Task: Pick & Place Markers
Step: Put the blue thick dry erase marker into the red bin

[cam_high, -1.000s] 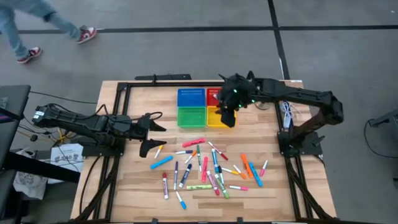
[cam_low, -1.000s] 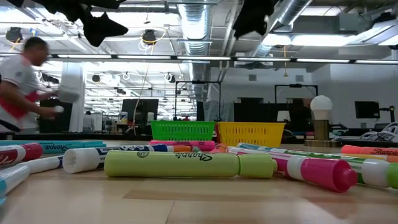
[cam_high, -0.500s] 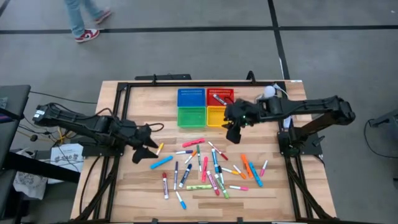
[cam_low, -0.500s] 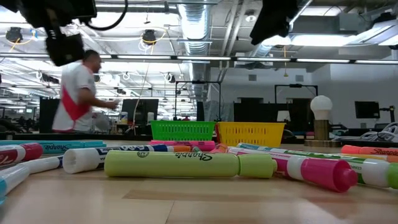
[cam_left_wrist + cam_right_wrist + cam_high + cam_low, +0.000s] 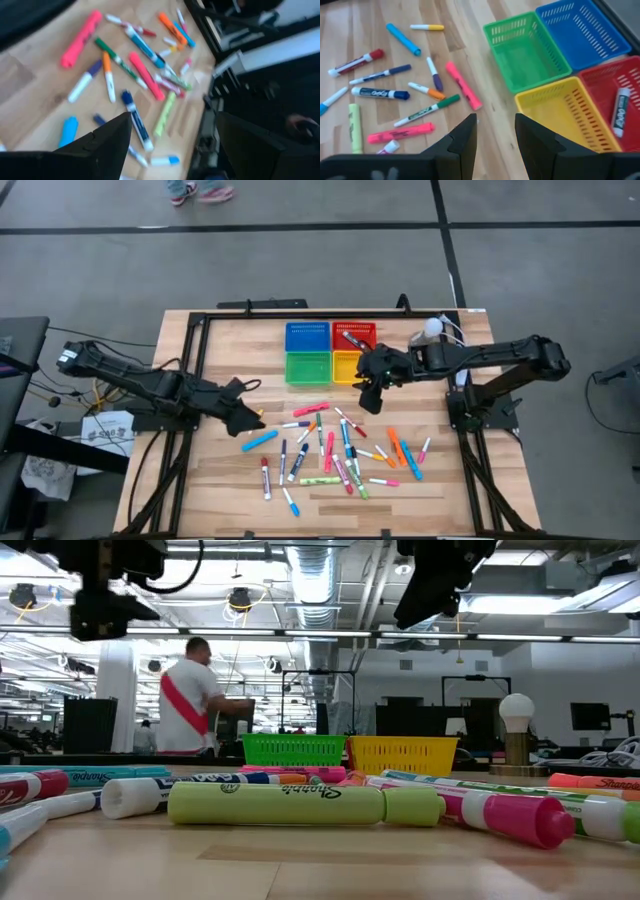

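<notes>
Scattered thin capped markers (image 5: 330, 445) crowd the middle of the pale wooden table (image 5: 220, 480), many touching or crossed, little gap between them. Bare wood left of the heap and along the near edge. Four square plastic baskets, blue (image 5: 307, 336), red (image 5: 354, 335), green (image 5: 307, 366), yellow (image 5: 347, 366), block the far centre, walls touching. Right gripper (image 5: 368, 395) hangs just beside the yellow one; left gripper (image 5: 245, 420) at the heap's left edge

Capped markers (image 5: 335, 445) in many colours lie flat, scattered mid-table; one lies in the red tray (image 5: 355, 335).
</notes>
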